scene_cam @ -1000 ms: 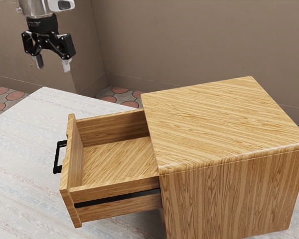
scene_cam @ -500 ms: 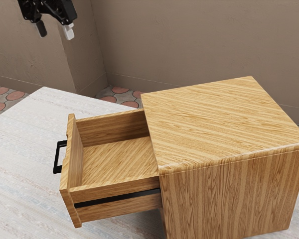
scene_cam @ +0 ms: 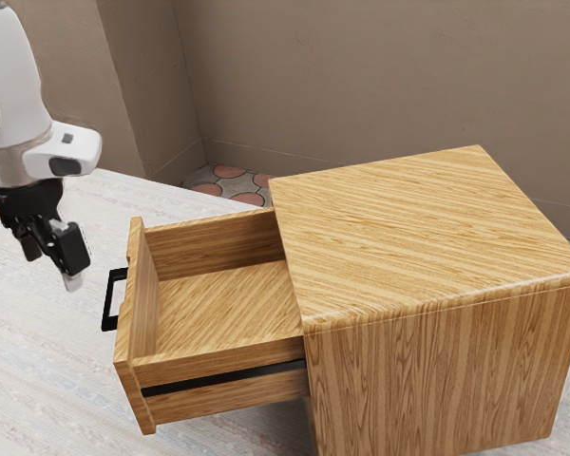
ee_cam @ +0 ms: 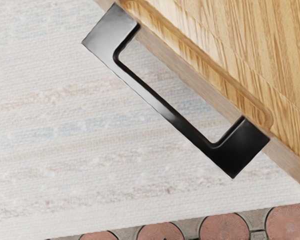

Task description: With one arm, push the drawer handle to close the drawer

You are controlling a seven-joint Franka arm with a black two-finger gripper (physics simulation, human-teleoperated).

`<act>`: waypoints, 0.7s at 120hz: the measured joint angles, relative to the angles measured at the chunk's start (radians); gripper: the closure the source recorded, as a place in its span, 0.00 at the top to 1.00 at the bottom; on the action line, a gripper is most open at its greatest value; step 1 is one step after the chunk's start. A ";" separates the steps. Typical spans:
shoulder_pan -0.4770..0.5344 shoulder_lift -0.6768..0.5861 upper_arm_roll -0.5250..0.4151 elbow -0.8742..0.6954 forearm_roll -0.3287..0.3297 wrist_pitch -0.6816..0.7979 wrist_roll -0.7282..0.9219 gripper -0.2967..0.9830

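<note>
If the pincer (scene_cam: 53,268), its fingers set wide, descends off-centre, one finger could miss the handle (ee_cam: 163,109). Uneven pushing might then jam the drawer (scene_cam: 218,356).

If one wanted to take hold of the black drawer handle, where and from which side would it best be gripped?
Probably at the middle of the handle's long straight bar, coming from above: the bar stands off from the drawer front, leaving an opening that one finger could enter while the other closes on the outer side.
</note>
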 joint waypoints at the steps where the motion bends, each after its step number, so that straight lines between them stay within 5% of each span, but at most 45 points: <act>1: -0.001 -0.005 0.002 -0.008 0.000 0.003 0.006 0.77; 25: -0.034 -0.087 0.006 -0.132 0.007 0.054 0.183 0.77; 84: -0.104 -0.053 0.059 -0.208 0.034 0.195 0.534 0.70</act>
